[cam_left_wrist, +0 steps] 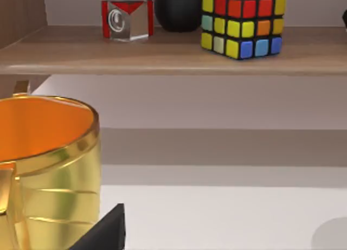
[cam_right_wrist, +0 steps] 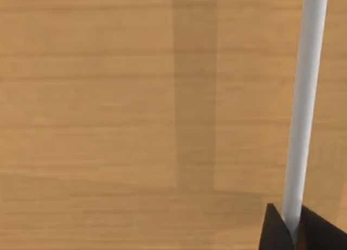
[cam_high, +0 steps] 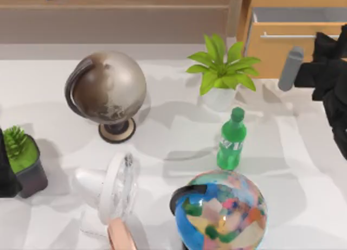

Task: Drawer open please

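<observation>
Two arms are seen at a white worktop (cam_high: 303,168). At the far left edge, the left arm is parked beside a potted plant (cam_high: 23,158) in a dark pot; whether its jaws are spread or pressed together cannot be told. In the left wrist view a gold cup (cam_left_wrist: 49,168) is seen close by, with a brown shelf (cam_left_wrist: 173,52) beyond it carrying a red cube (cam_left_wrist: 127,19), a black ball (cam_left_wrist: 179,8) and a puzzle cube (cam_left_wrist: 242,23).

Further right on the worktop, a grey globe (cam_high: 108,90) is set on a dark stand, with a white fan (cam_high: 116,187) nearer. A colourful globe (cam_high: 222,212) is placed at the near edge, a green bottle (cam_high: 232,141) stands upright just beyond it, and a leafy plant (cam_high: 222,71) in a white pot stands farther back.

At the far right, the drawer (cam_high: 276,49) is pulled partly out, its pale inside visible behind the tan front. The silver handle (cam_high: 282,36) runs across the front. The right gripper (cam_right_wrist: 293,228) is held on the handle; in the right wrist view the bar is pinched between the dark jaws.
</observation>
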